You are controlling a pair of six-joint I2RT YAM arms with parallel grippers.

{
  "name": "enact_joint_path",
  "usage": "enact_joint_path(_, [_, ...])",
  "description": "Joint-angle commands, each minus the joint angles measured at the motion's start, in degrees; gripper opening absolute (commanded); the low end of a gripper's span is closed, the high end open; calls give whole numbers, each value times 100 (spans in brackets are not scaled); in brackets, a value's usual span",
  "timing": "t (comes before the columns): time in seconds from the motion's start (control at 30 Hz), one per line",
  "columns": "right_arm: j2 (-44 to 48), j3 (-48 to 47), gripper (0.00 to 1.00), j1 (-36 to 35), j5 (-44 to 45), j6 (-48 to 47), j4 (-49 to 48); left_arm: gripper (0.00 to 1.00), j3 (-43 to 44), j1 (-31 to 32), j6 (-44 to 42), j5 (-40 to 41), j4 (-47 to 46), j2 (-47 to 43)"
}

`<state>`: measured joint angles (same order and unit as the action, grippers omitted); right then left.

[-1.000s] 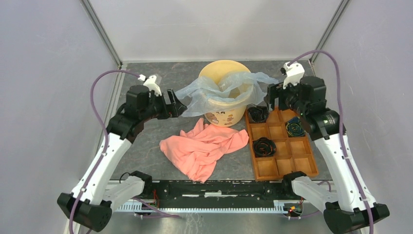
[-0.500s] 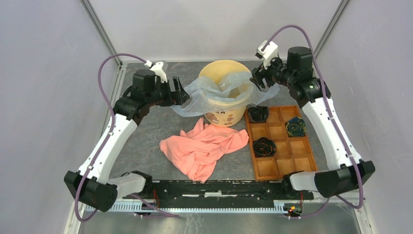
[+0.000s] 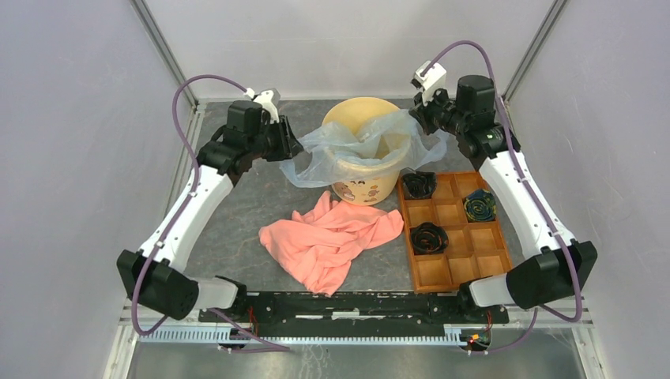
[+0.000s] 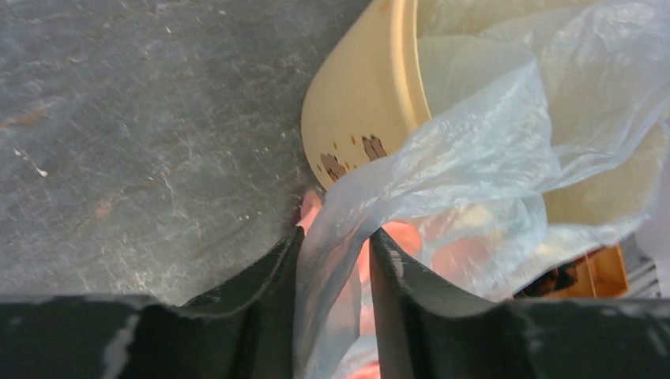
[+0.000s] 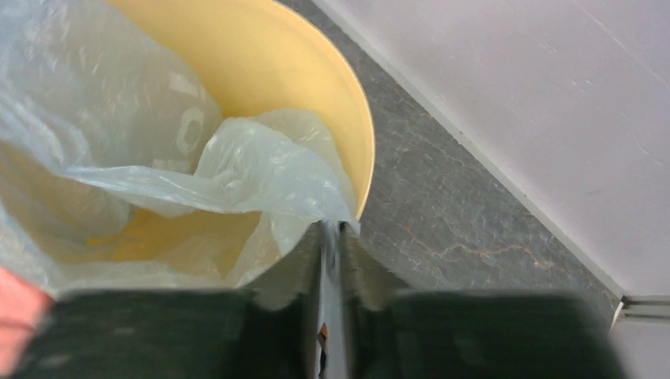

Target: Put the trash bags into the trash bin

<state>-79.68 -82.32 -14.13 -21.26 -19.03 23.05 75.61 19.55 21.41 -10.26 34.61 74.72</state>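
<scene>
Top view: the left claw [image 3: 288, 146] sits at the bin's [image 3: 363, 185] left side and the right claw [image 3: 419, 118] at its far-right rim, w/ the clear bag [image 3: 348, 154] stretched between them, partly down in the bin and partly spilling over the near rim. A pink cloth [image 3: 328, 241], or so it looks, lies flat on the table nearer the arm bases than either claw. The wooden tray [image 3: 462, 268] w/ black rolls [image 3: 429, 237] is below the right claw's elbow. Left wrist view: the left claw [image 4: 336, 237] has bag film [image 4: 474, 142] filling the gap between its two fingers, which stand a bit apart. Can't tell if it's truly clamped. The bin [image 4: 363, 87] wall is just ahead and to the right of the tips. Right wrist view: the right claw [image 5: 333, 229] is clenched on a thin corner of the bag [image 5: 261, 170], and the bin [image 5: 316, 63] mouth opens ahead and to the left of it. To do this well, imo, confirm the left pinch before pulling. Then lift both edges together, spread them wider than the rim and fold them outward over it evenly. Go slow, since thin film tears or slips, and a one-sided tug could tip the bin.
</scene>
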Motion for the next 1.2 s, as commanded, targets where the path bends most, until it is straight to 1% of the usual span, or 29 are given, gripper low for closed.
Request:
enact_joint_path(0.0, [-290,-90,1,33,694,645,-861,39,436,-47,10,305,-292,388])
enact_joint_path(0.2, [-1041,-557,1,59,656,925,-1089,20,714,-145,108,280,-457,899])
enact_joint_path(0.37, [-1523,-684,1,91,769,1114,-1522,9,836,-363,340,161,-789,1319])
enact_joint_path(0.47, [-1911,-899,1,101,635,1177,-1636,3,833,-535,595,-163,-1127,1598])
enact_joint_path(0.57, [-2200,-1089,1,118,434,1244,-1632,2,772,-668,856,-596,-1539,1813])
enact_joint_path(0.67, [-2271,-992,1,148,274,1464,-1906,2,610,-731,1087,-866,-1991,1866])
enact_joint_path(0.8, [-2348,-790,1,273,238,2088,-2477,2,369,-749,1370,-776,-2616,1764])
enact_joint_path(0.9, [-2562,-783,1,419,252,2548,-2627,2,456,-783,1582,-721,-2656,1941])
enact_joint_path(1.0, [-2806,-754,1,541,30,2797,-2681,2,599,-811,1773,-793,-2617,2259])
enact_joint_path(1.17, [-2928,-284,1,604,-108,3007,-2855,2,524,-992,2126,-898,-2897,2669])
